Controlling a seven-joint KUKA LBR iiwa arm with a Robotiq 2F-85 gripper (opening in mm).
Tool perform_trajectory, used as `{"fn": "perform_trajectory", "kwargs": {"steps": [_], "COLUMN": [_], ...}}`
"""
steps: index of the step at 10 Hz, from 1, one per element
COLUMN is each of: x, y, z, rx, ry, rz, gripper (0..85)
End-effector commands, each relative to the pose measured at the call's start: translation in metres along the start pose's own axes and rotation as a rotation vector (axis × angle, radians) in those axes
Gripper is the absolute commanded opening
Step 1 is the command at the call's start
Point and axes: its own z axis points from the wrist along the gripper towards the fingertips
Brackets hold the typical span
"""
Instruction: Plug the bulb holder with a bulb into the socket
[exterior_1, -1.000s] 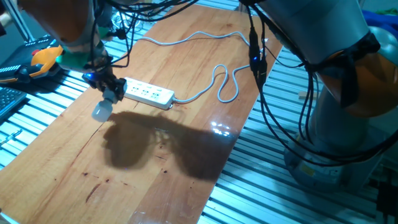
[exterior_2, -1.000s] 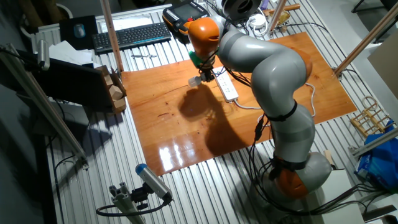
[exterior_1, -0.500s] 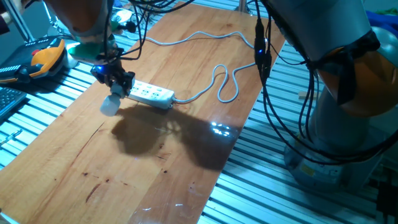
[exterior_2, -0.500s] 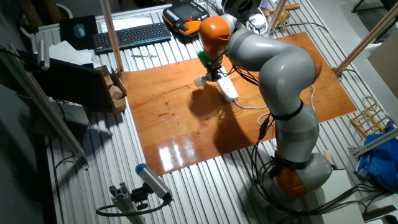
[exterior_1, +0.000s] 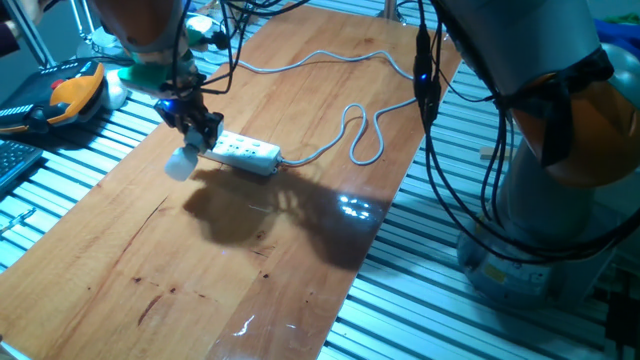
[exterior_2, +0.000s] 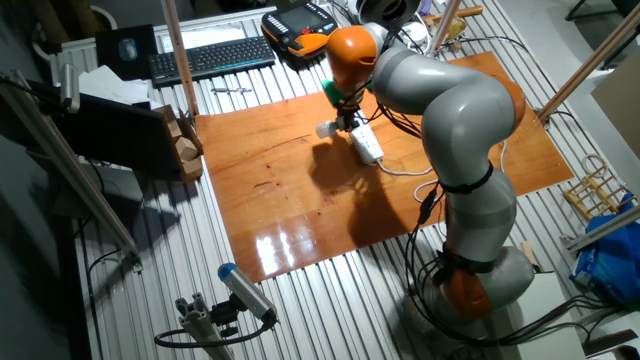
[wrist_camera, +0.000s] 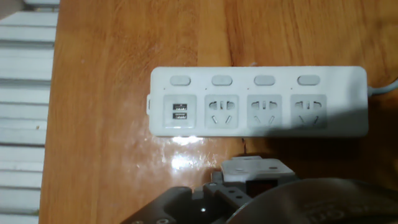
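The arm (exterior_2: 450, 110) is built of fat, rounded light-grey segments with orange bands at the joints — one orange cap near the wrist, another low at the base beside the wooden table (exterior_2: 290, 200). Black cables (exterior_1: 430, 110) hang in loops along its side, one carrying a small blue light. At the wrist sits a green ring, and below it the gripper (exterior_1: 196, 125) is dark, blocky metal — a blue glow shows on it.

Open bare desk (exterior_1: 200, 270) on the near side of the socket (exterior_1: 243, 150), free for passing. Grey cord (exterior_1: 355, 130) looped across the wood beyond its far end. Outlets on top unobstructed in hand view; cord exit possibly tight.
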Motion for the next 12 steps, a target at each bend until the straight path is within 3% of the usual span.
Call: {"fn": "perform_trajectory", "kwargs": {"steps": [1,7,11,12], "x": [-0.002,-0.024,-0.032,-0.034], "y": [-0.001,-0.016,-0.022,-0.024], "z": [0.002,-0.003,0.003,0.004], "rx": [0.0,0.006,0.004,0.005], "ry": [0.001,0.025,0.021,0.032], "rz": [0.001,-0.027,0.008,0.02], "gripper": [0.0,0.0,0.0,0.0]}}
